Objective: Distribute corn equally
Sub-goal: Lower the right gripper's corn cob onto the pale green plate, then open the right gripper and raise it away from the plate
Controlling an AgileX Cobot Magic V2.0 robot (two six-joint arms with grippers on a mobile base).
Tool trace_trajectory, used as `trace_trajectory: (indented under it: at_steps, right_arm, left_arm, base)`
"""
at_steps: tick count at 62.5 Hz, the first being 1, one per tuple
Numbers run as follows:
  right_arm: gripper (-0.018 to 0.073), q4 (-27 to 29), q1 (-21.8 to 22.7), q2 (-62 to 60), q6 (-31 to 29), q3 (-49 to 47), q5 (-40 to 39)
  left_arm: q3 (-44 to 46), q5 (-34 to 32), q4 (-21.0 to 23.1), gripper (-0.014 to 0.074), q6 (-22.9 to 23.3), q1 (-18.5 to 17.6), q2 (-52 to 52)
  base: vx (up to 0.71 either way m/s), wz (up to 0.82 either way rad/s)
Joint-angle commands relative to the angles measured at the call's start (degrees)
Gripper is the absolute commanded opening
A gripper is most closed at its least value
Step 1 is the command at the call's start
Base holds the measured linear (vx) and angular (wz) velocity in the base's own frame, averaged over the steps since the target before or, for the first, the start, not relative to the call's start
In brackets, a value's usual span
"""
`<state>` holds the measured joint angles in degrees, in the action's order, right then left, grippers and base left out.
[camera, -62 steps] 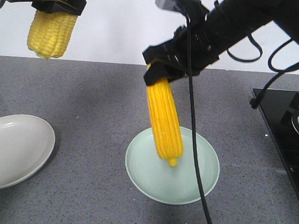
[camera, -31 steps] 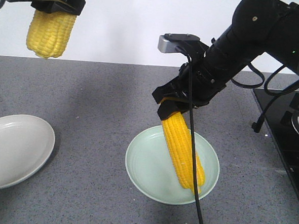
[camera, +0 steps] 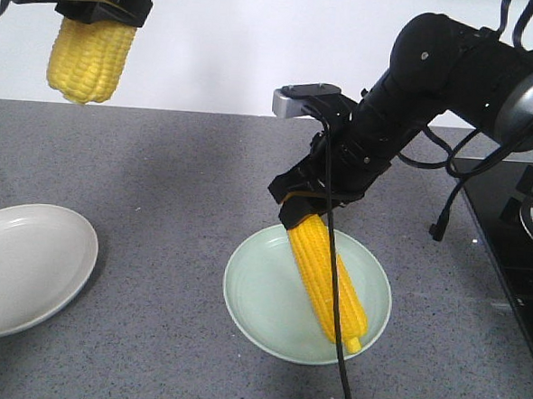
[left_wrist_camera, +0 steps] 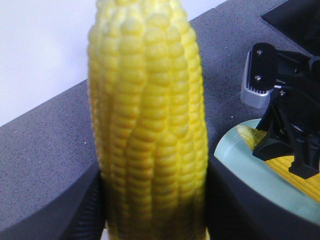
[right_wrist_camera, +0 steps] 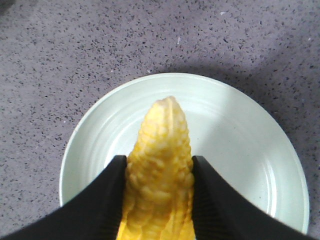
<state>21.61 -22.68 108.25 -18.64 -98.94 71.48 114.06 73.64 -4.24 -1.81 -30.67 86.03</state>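
The right claw [camera: 304, 204] is clamped on the thick end of a corn cob [camera: 329, 278], with both black fingers [right_wrist_camera: 100, 200] pressed against its sides, as the right wrist view shows. The cob slants down and to the right, its pointed tip resting on or just above the near right part of the pale green plate [camera: 252, 289]. The main risk is in the letting go: the cob is tilted and round, so if the claw opens while the thick end is high, the cob may drop, roll along the shallow dish and tip over the low rim onto the grey counter [camera: 177, 176]. The tip also sits close to the rim, which leaves little margin on that side. A black cable [camera: 335, 294] hangs from the arm straight across the cob and plate, and it could brush the cob as the arm lifts away. At the far left, the left claw [camera: 95, 10] holds a second cob [camera: 90, 58] upright and high in the air, gripped firmly near its lower end in the left wrist view. A white plate [camera: 27, 271] lies bare on the near left of the counter, well apart from the green one. A black stove [camera: 509, 223] sits at the right edge, clear of the work.
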Motion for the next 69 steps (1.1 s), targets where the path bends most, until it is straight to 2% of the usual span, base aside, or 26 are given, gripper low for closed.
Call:
trace_trajectory:
  at_steps: [1,15,31,37,56,69]
  right_arm:
    - [0.011,-0.54,0.14,-1.93,-0.81,-1.41,1.57]
    - [0.018,-2.23,0.14,-1.15,-1.24,-1.41,1.63]
    - [0.0426,-2.23,0.14,-1.13,-2.28,-1.41,2.05]
    - [0.0487,-2.23,0.14,-1.13,-2.28,-1.41,2.23]
    - [0.0496,-2.23,0.14,-1.25,-2.28,-1.55,2.23]
    - [0.0488,-2.54,0.38,-4.22,-2.28,-1.55,-0.59]
  left_arm:
    - [1.24,-1.77,-0.34,-0.0006,0.6,-0.17,-1.7]
    - [1.24,-1.77,-0.34,-0.0006,0.6,-0.17,-1.7]
    - [1.24,-1.77,-0.34,-0.0006,0.6,-0.17,-1.7]
    - [1.24,-1.77,-0.34,-0.0006,0.6,-0.17,-1.7]
    - [1.24,-1.77,-0.34,-0.0006,0.6,-0.17,-1.7]
    - [1.24,-1.71,-1.32,-0.0006,0.55,-0.17,-1.7]
  base:
    - [0.0,0.0]
    - [0.0,0.0]
    - [0.0,0.0]
    - [0.0,0.0]
    - [0.0,0.0]
    - [0.0,0.0]
